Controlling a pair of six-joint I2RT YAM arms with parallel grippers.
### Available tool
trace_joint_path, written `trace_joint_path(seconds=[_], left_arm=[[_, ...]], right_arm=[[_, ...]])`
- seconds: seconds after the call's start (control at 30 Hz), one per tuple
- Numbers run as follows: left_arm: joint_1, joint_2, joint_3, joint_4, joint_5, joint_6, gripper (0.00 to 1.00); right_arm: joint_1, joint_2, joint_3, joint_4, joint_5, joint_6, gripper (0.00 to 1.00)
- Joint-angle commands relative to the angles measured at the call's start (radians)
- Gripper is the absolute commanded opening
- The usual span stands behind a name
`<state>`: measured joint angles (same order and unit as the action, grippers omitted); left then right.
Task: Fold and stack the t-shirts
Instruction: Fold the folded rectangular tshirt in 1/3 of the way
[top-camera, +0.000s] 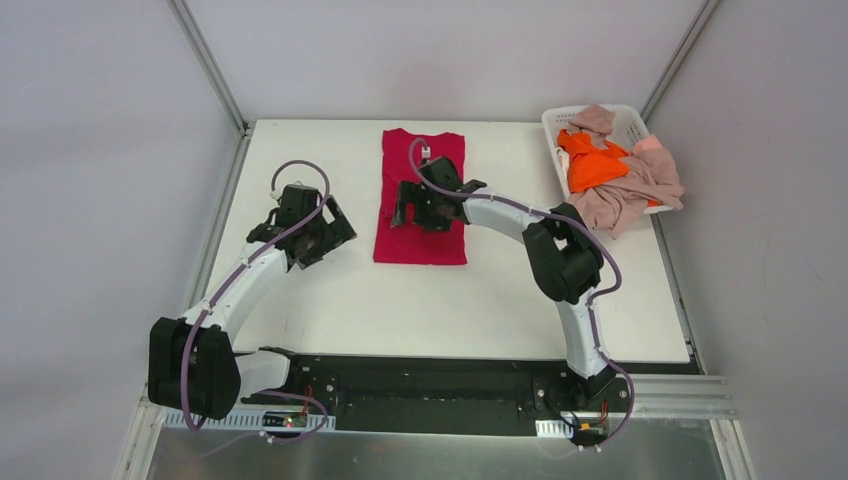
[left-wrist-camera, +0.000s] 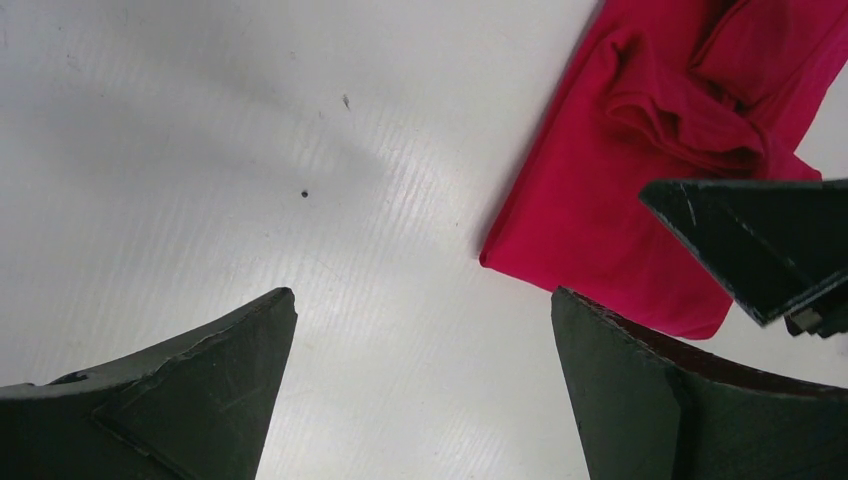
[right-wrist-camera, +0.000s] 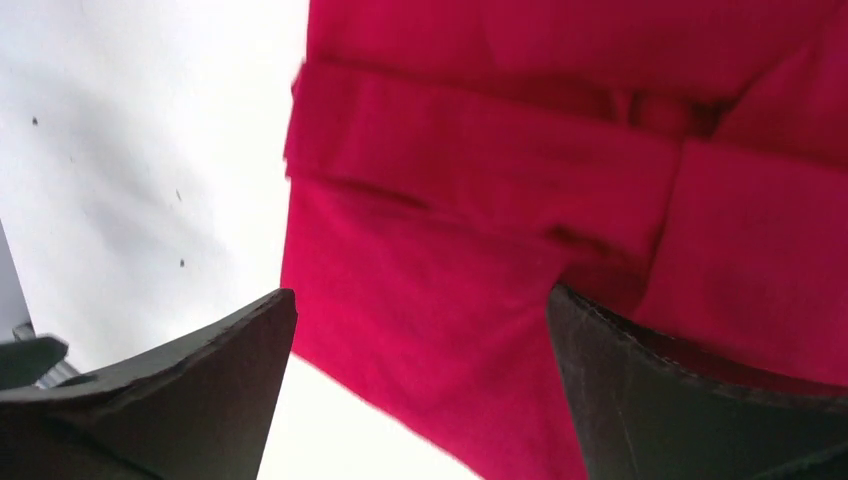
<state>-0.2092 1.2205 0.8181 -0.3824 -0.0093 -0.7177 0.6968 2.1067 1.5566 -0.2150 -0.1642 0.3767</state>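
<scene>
Tabletop (top-camera: 300, 300): right end effector (right-wrist-camera: 420, 305) gapes empty over shirt (top-camera: 420, 245), left end effector (left-wrist-camera: 422, 300) likewise beside.

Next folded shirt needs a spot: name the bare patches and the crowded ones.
Bare: the wide strip of table between the red t-shirt and the near edge, and the far patch between that shirt and the basket. Crowded: the far right corner, with basket and piled t-shirts.
</scene>
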Motion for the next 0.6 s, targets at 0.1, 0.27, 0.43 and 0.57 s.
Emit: trace_joint_path(seconds=[0.1,0.27,0.43,0.57], left_arm=[[-0.002,-0.034,-0.014,0.004,-0.045,0.004,0.99],[-0.002,-0.027,-0.014,0.003,-0.039,0.004,0.99],[-0.003,0.0,-0.005,0.003,-0.013,0.005,0.99],[-0.004,0.029,0.0,0.004,0.033,0.006,0.99]], right_arm=[[-0.062,0.086,0.173,0.027,0.043,-0.03,1.0],[-0.107,0.17,0.276,0.075,0.055,-0.03,0.99],[-0.146,0.246,0.453,0.122,0.066,-0.037,1.0],[-0.16,0.203,0.479,0.103,0.068,-0.08,0.99]])
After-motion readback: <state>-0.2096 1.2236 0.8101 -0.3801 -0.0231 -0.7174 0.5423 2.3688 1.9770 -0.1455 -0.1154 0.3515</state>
